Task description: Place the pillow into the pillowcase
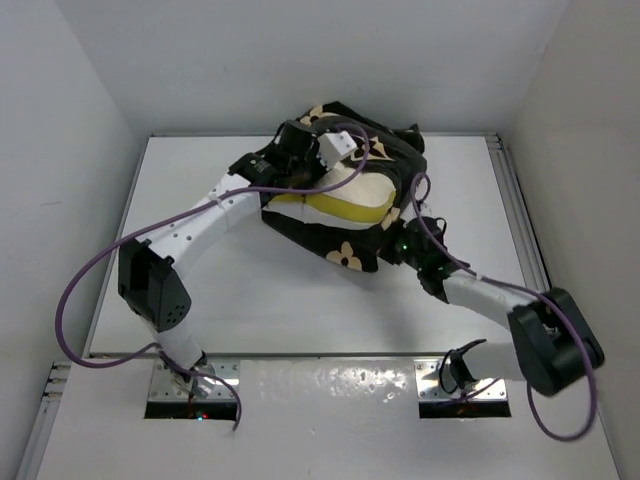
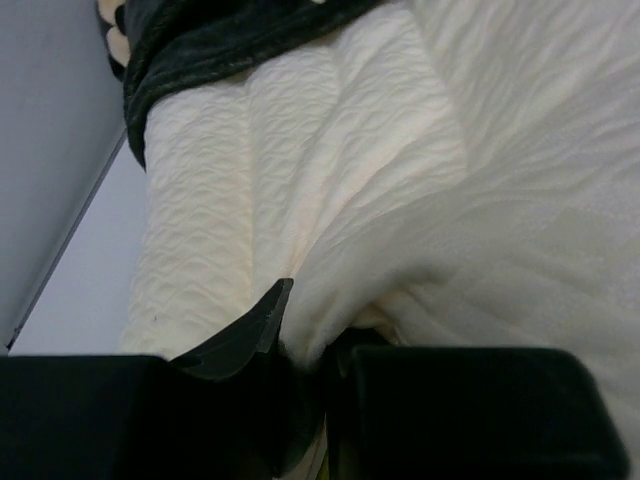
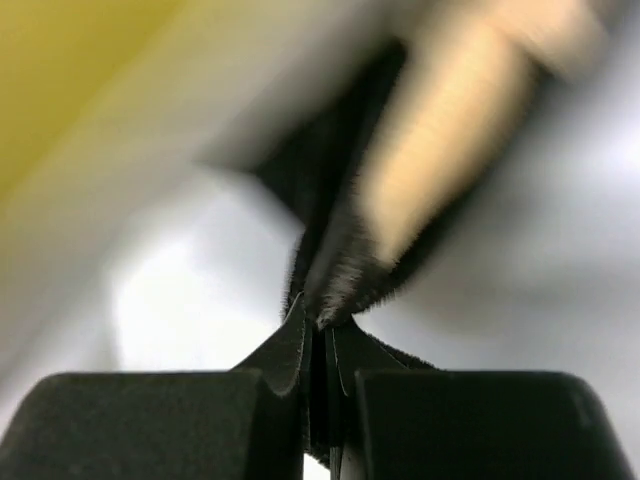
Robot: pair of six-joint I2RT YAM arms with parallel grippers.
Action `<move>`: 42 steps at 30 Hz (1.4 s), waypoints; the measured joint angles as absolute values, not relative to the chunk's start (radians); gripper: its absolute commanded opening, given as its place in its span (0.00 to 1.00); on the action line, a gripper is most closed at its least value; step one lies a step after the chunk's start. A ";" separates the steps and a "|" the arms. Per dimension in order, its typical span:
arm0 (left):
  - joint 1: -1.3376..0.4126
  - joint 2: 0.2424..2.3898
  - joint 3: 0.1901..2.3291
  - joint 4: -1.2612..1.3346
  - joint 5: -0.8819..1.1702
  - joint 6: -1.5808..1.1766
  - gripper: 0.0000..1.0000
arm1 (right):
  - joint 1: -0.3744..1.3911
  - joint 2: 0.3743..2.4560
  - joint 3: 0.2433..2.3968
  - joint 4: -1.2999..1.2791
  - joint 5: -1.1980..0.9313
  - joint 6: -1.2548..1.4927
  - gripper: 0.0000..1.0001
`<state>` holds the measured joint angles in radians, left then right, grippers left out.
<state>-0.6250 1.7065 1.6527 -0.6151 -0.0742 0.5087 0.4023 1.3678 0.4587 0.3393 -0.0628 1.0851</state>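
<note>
The cream-white quilted pillow with its yellow-green band lies at the back of the table, partly inside the black flower-printed pillowcase. My left gripper is over the pillow's top and is shut on a fold of its cream fabric; the pillowcase's black edge shows above it. My right gripper is at the case's near right corner, shut on the black plush edge. The blurred yellow band shows in the right wrist view.
The white table has grey walls close on the left, back and right. A metal rail runs along the right edge. Purple cables loop from both arms.
</note>
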 measured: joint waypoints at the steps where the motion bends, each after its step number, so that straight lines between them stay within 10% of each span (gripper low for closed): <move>1: -0.612 1.713 1.671 -0.620 -0.076 0.503 0.00 | 0.428 1.318 0.458 0.379 -0.084 1.061 0.00; 18: -0.620 1.766 1.995 -0.631 -0.186 0.494 0.00 | 0.593 1.382 0.764 0.797 -0.205 1.077 0.00; 42: -0.739 1.728 1.825 -0.444 -0.176 0.619 0.00 | 0.667 1.158 1.252 0.040 -0.192 0.857 0.00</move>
<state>-0.7395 1.7275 1.8252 -0.4438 -0.1757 0.6193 0.6674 1.1580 1.2522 0.0399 -0.1917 0.8570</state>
